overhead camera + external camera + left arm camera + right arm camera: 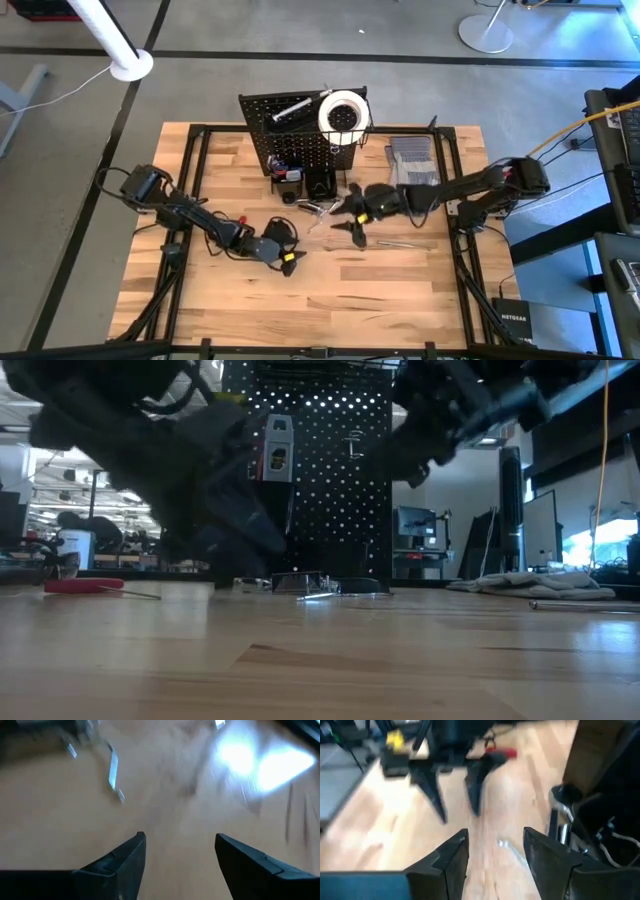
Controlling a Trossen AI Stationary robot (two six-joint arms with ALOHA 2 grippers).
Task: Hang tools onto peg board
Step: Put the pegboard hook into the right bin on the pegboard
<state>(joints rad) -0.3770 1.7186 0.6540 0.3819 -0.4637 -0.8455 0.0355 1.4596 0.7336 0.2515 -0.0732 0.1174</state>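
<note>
My right end effector point(352, 232) is hovering wide and empty over the worktop point(400, 300). The silver metal tool point(318, 208) is lying just beside it toward the peg board point(300, 125), farther from my open left end effector point(290, 262).

Left arm reaching in from the left edge, bent low, left hand point(287, 262) near mid-tabletop, pointing toward the right arm; fingers point(122, 860) spread apart, nothing between them. Right arm stretched in from the right edge, right hand point(352, 232) angled toward the left arm's, raised; fingers point(447, 857) parted, gap empty. Both hands near one another, not touching.
</note>
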